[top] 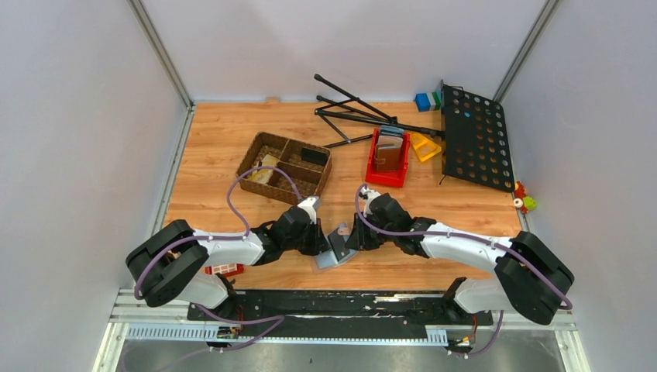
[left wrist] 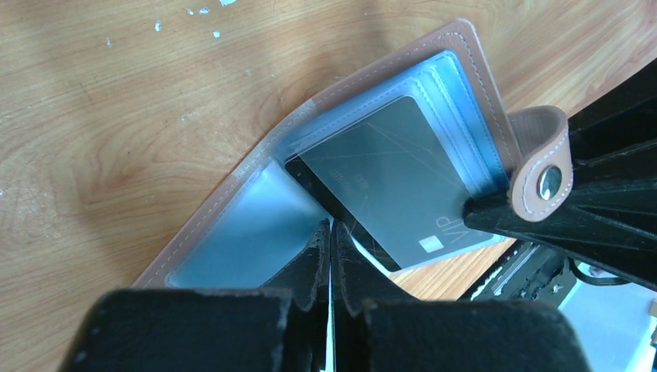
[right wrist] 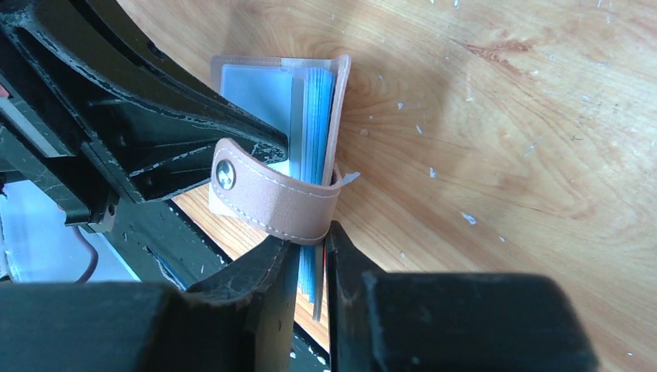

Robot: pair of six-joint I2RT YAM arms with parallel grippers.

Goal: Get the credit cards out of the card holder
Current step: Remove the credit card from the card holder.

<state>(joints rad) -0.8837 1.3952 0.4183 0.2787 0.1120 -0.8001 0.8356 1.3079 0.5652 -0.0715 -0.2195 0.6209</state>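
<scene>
The card holder [top: 338, 249] stands open near the table's front edge, between my two grippers. Its taupe cover [left wrist: 459, 40] frames clear sleeves. A silvery grey credit card [left wrist: 387, 178] marked VIP sits in a sleeve, and a black card's edge [left wrist: 308, 180] shows just under it. My left gripper [left wrist: 331, 226] is shut on a thin leaf of the holder. My right gripper [right wrist: 312, 236] pinches the stack of sleeves and the cover [right wrist: 339, 101] just below the snap strap [right wrist: 271, 198]. In the top view the left gripper [top: 330, 243] and the right gripper [top: 352, 239] nearly touch.
A wicker basket [top: 285, 165] stands behind the left arm. A red tray [top: 387, 159] with wallets, a yellow piece [top: 424, 145], black tripod rods [top: 356, 112] and a black perforated panel [top: 474, 138] lie at the back right. Small toys [top: 525, 200] sit at the right edge.
</scene>
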